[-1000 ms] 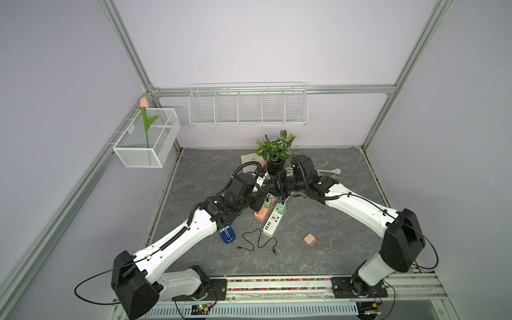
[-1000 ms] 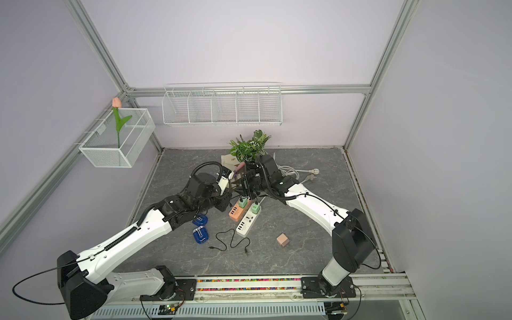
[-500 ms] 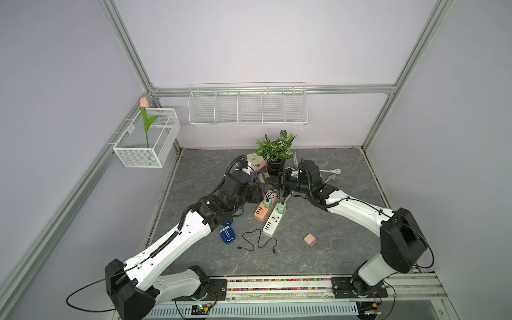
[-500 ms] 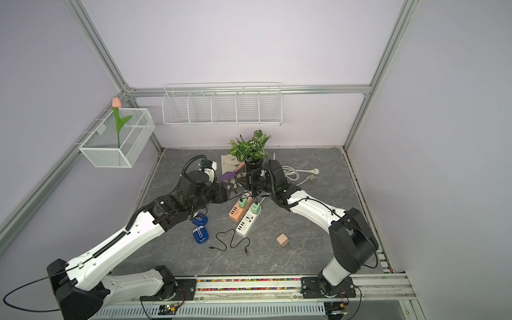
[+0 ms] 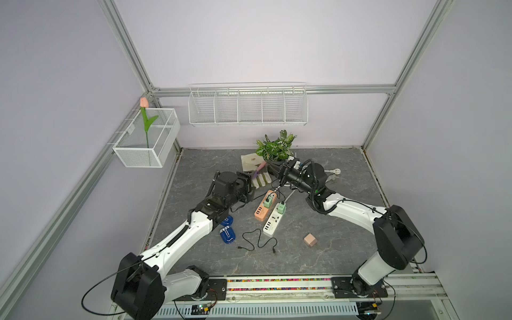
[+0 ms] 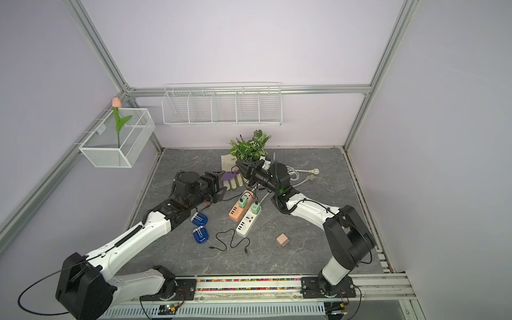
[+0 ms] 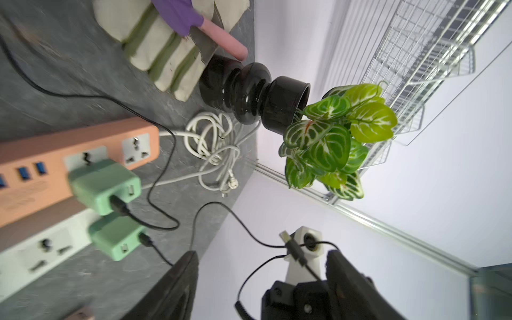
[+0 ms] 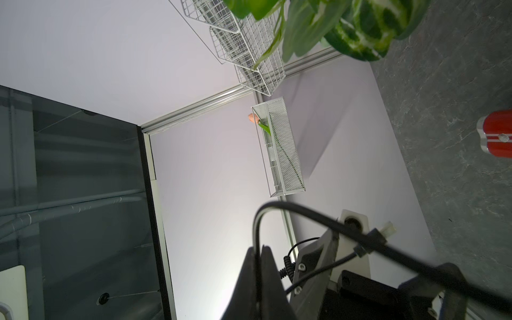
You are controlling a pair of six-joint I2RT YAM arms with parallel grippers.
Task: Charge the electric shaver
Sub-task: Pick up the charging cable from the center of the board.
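Black charging cable (image 8: 277, 204) is pinched in the right gripper (image 8: 258, 250), whose jaws are closed flat on it a little back from the small plug (image 8: 388, 227), which sticks out free in the air. Opposite it, the left gripper (image 7: 261, 252) stands wide open with nothing clamped. The plug end shows between its spread fingers in the left wrist view, but I cannot tell whether it touches them. In both top views the two grippers face each other above the back middle of the tabletop (image 5: 332, 249), near the striped glove (image 5: 261, 180) and the potted plant (image 5: 275, 146).

The step in hand looks like bringing the plug to a shaver. Cables already run from the green adapters (image 7: 102, 185) seated in the orange power strip (image 5: 261, 212) and the white power strip (image 5: 273, 221), so the supply end seems done. Next, I judge, the open gripper must steady a shaver with its port exposed while the plug is lined up and pushed home.

Two blue shavers (image 5: 227, 236) lie side by side near the left edge of the tabletop, just beside the left arm (image 5: 194, 230) and well apart from the plug. They are glossy and pebble-shaped, with a pale band across, and neither has a cable in it. A red shaver (image 8: 497, 137) of the same shape, with silver trim, shows in the right wrist view. I cannot fix its place, nor tell which shaver is meant.
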